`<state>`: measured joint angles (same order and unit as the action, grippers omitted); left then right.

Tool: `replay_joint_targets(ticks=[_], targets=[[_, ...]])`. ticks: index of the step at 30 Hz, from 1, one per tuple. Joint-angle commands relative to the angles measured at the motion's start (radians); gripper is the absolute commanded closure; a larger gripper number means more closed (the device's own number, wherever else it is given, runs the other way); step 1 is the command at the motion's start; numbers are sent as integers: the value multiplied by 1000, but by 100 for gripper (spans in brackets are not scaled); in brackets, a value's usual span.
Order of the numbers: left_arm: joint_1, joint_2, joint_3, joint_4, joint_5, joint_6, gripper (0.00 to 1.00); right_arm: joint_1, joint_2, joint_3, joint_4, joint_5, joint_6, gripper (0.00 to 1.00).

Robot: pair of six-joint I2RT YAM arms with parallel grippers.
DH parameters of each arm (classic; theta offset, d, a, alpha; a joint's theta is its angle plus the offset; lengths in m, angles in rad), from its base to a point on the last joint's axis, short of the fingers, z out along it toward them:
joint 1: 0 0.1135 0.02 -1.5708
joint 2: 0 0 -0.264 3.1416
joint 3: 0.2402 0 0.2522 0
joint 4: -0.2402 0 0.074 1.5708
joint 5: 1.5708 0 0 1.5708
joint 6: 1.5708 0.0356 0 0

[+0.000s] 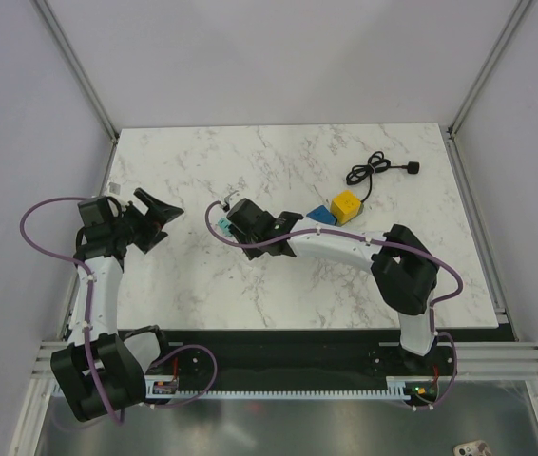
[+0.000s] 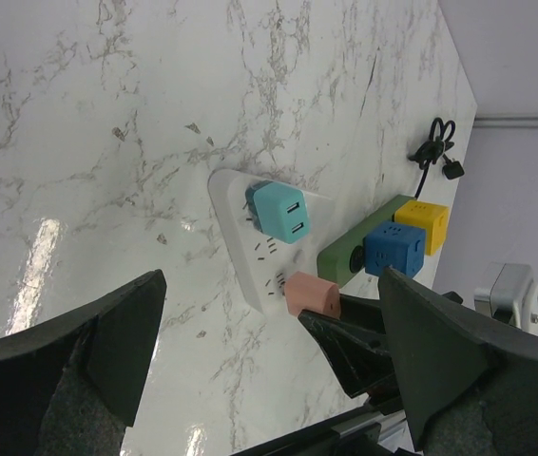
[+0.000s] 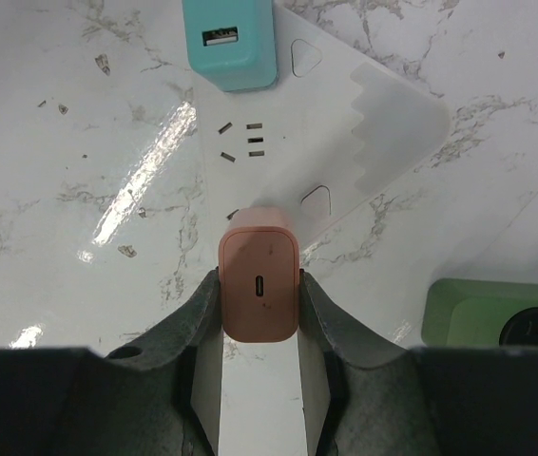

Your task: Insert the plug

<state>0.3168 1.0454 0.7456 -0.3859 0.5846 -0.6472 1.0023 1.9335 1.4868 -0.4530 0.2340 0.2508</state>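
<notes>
My right gripper (image 3: 259, 306) is shut on a pink plug (image 3: 259, 285), with a finger on each side of it. The plug's front end meets the near end of a white power strip (image 3: 355, 123); I cannot tell how deep its prongs sit. A teal plug (image 3: 228, 43) sits in the strip's far end. The left wrist view shows the pink plug (image 2: 312, 294) against the strip (image 2: 236, 218), beside the teal plug (image 2: 283, 214). My left gripper (image 1: 155, 214) is open and empty, to the left of the strip. In the top view my right gripper (image 1: 234, 220) covers most of the strip.
A green block (image 2: 359, 249), a blue cube (image 2: 394, 249) and a yellow cube (image 2: 423, 225) lie right of the strip. A coiled black cable (image 1: 378, 169) lies at the back right. In the top view the blue cube (image 1: 319, 216) and the yellow cube (image 1: 346, 205) lie beside the right arm.
</notes>
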Motion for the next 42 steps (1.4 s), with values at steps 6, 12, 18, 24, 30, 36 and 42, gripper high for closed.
replay_joint_targets(ticks=[6,12,18,24,30,36,42], targets=[[11,-8,-3,41,26,17,0,5,25,17,33,25,7,100],[13,-8,-2,41,27,15,0,5,41,12,36,36,7,100],[16,-5,-2,41,27,15,0,4,44,6,11,79,18,100],[18,-5,-2,41,29,17,0,4,22,29,-38,108,7,100],[22,-5,0,42,31,15,0,4,47,35,-41,79,2,100],[22,-4,-2,42,27,15,0,5,110,-22,-23,113,-4,100],[25,-1,-2,42,27,15,0,22,131,-80,-12,169,-7,100]])
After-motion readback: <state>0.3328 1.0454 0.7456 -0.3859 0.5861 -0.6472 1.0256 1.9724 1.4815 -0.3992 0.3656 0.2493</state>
